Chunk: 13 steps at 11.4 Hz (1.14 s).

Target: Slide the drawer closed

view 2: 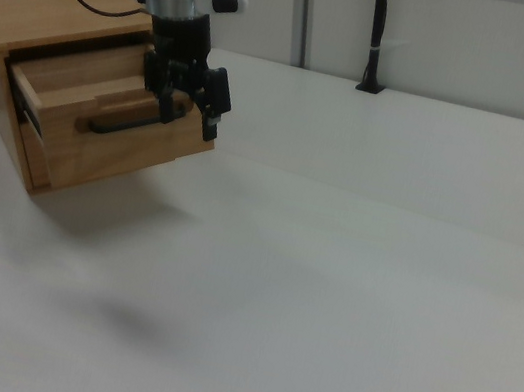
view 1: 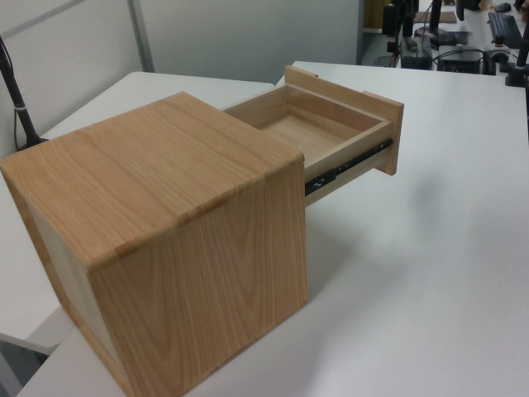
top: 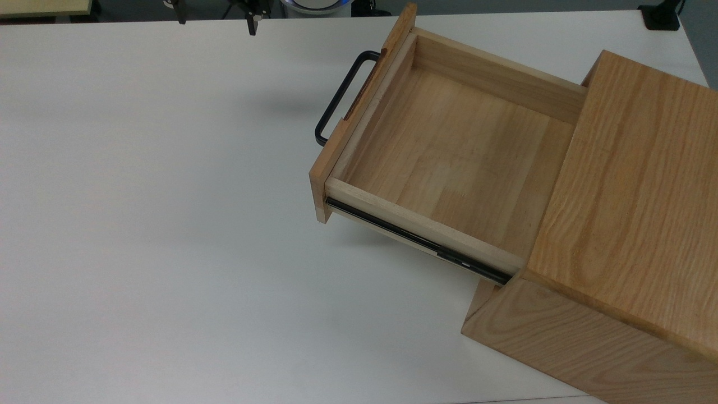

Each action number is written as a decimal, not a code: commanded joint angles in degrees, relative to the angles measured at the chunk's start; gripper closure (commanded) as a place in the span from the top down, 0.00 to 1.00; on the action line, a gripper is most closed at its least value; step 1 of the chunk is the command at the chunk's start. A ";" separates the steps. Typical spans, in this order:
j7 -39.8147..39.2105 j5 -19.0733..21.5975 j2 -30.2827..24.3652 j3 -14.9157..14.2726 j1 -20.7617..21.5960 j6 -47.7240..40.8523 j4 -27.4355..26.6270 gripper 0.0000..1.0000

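Drawer (top: 449, 163) is pulled way out, mid-right in the top view. Gripper (view 2: 188, 107), upper left in the right view, hangs open, holding nothing. Next up, I'd guess: get against the front panel (view 2: 133, 148) and push.

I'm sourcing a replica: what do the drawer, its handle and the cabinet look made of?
The drawer looks like pale unfinished pine: visible board joints, faint grain. Its handle seems a black-coated metal bar, thin and evenly bent. The cabinet shows bold oak-like grain, possibly veneer.
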 commanded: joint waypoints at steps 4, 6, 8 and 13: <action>-4.12 -0.93 -0.89 -0.59 0.18 -1.64 -1.32 1.00; -3.86 -0.76 -0.89 -0.67 0.01 -3.14 -1.15 1.00; -4.29 -0.84 -0.89 -0.67 0.01 -3.14 -1.15 1.00; -25.87 -1.02 -0.89 -0.85 -0.08 -6.83 -1.06 1.00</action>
